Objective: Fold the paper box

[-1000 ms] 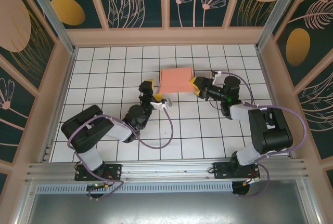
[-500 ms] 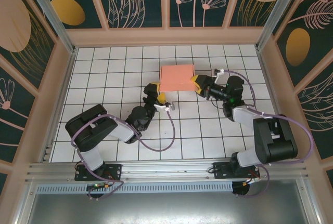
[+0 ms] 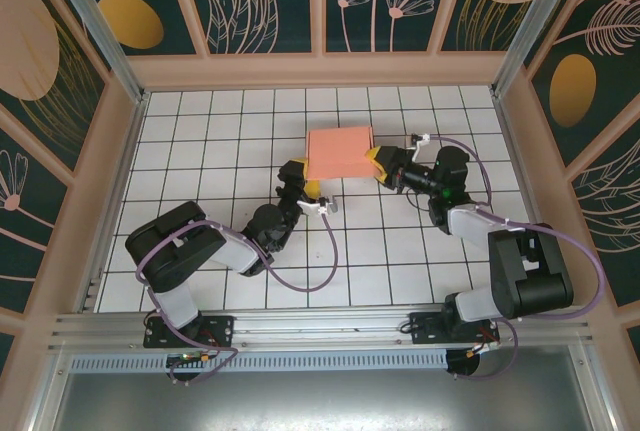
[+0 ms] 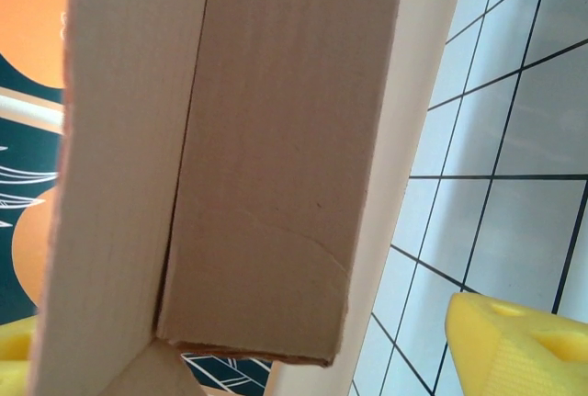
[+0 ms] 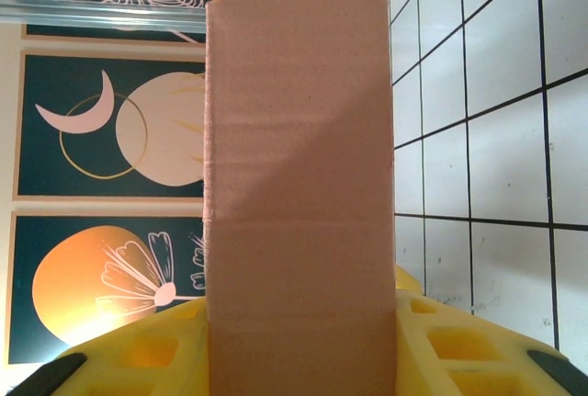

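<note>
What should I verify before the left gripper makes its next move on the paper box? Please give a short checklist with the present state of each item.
1. The right gripper grips the paper box at its right edge: ok.
2. The left gripper is open, jaws wide: ok.
3. The box lies between the left gripper's fingers: ok; this finger is apart from the card.
4. The box looks closed from above: ok.
5. The end flap is fully tucked: cannot tell; the left wrist view shows a seam and a curved edge.
6. The box rests on the table: no; it is held above it.
</note>
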Robot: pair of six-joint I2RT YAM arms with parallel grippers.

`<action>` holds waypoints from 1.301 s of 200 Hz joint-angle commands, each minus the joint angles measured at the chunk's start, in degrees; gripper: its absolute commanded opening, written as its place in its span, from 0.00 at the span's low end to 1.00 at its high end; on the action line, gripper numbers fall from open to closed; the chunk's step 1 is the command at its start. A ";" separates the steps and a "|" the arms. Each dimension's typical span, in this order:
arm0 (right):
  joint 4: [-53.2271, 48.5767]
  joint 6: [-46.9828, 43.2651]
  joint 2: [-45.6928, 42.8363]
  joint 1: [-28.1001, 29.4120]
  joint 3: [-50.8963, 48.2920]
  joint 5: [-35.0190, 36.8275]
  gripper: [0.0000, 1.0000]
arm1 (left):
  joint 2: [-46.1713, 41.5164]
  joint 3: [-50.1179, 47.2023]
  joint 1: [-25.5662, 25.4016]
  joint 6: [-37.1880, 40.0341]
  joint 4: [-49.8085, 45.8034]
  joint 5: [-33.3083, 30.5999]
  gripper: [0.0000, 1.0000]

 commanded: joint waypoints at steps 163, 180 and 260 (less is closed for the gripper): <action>0.86 0.48 0.80 1.92 0.15 1.12 0.45 | -2.50 0.38 -0.42 -3.28 0.97 0.07 0.37; -0.01 -0.22 0.14 1.58 0.38 1.55 0.58 | -2.50 0.29 -0.43 -4.63 -0.01 0.07 0.36; -13.67 -11.77 -12.48 -8.03 -1.70 5.91 0.79 | -15.47 4.77 -0.23 -25.64 -37.08 6.55 0.37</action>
